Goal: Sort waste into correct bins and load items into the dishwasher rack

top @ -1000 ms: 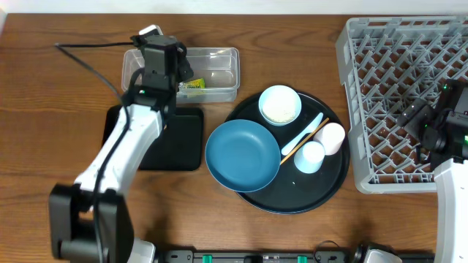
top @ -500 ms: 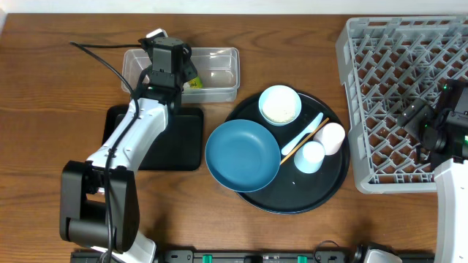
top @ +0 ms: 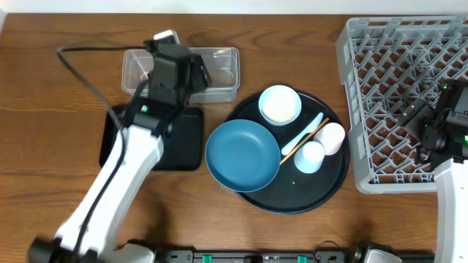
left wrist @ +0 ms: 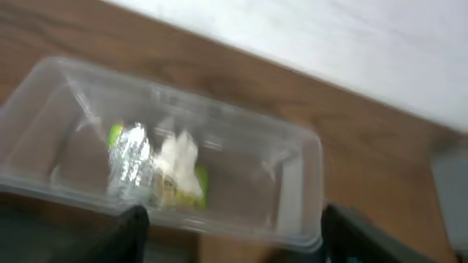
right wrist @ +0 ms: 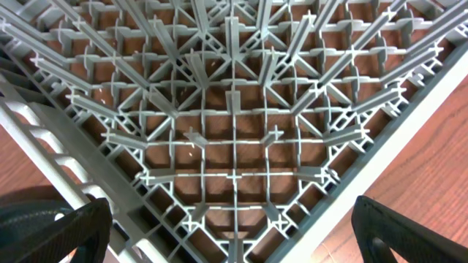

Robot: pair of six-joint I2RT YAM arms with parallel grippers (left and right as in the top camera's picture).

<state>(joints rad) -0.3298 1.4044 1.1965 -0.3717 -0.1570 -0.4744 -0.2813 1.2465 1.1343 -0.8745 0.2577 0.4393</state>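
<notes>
My left gripper (top: pixel 194 73) (left wrist: pixel 235 225) hangs open over the clear tub (top: pixel 221 71) (left wrist: pixel 296 183), with nothing between its fingers. In the tub lie the yellow-green wrapper (left wrist: pixel 189 183) and a crumpled foil wad (left wrist: pixel 130 162). On the round black tray (top: pixel 292 202) sit the blue plate (top: pixel 243 155), the bowl (top: pixel 280 104), two cups (top: pixel 330 137) (top: pixel 311 156), the light blue spoon (top: pixel 303 133) and the wooden stick (top: pixel 294 150). My right gripper (top: pixel 415 117) (right wrist: pixel 234 228) stands open and empty over the grey dishwasher rack (top: pixel 395 58) (right wrist: pixel 234 124).
A shallow black rectangular tray (top: pixel 183 142) lies in front of the tub, partly under my left arm. The rack fills the right side of the table. A black cable (top: pixel 80 62) loops over the wood at the far left.
My left gripper has shifted a little to the right. The right arm has not moved.
</notes>
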